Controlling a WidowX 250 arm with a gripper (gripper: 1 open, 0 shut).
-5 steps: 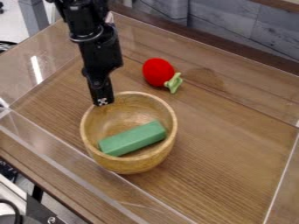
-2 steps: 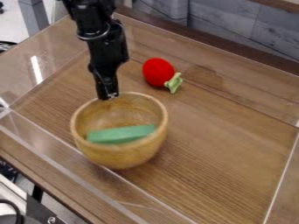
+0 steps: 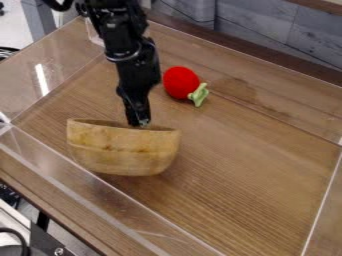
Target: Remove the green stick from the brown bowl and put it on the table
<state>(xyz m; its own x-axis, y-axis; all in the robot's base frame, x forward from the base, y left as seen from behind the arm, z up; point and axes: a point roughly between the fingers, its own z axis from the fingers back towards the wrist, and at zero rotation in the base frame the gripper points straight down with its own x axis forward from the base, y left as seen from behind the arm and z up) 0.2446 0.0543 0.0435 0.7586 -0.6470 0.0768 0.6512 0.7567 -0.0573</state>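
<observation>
Green stick is not visible now; the brown bowl [image 3: 123, 148] lies tipped on its side; the gripper [image 3: 138, 118], jaws closed on its rim, holds no stick, so removal remains.

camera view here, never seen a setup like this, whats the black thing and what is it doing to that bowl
The black thing is a robot arm, seen from one camera looking down at a wooden table with clear walls around it. Its hand points down, shut on the far rim of a brown bowl, which is tipped onto its side so you see its outside. A green stick should be inside, but it cannot be seen from here. Behind lies a red ball-like toy with a green bit.
</observation>
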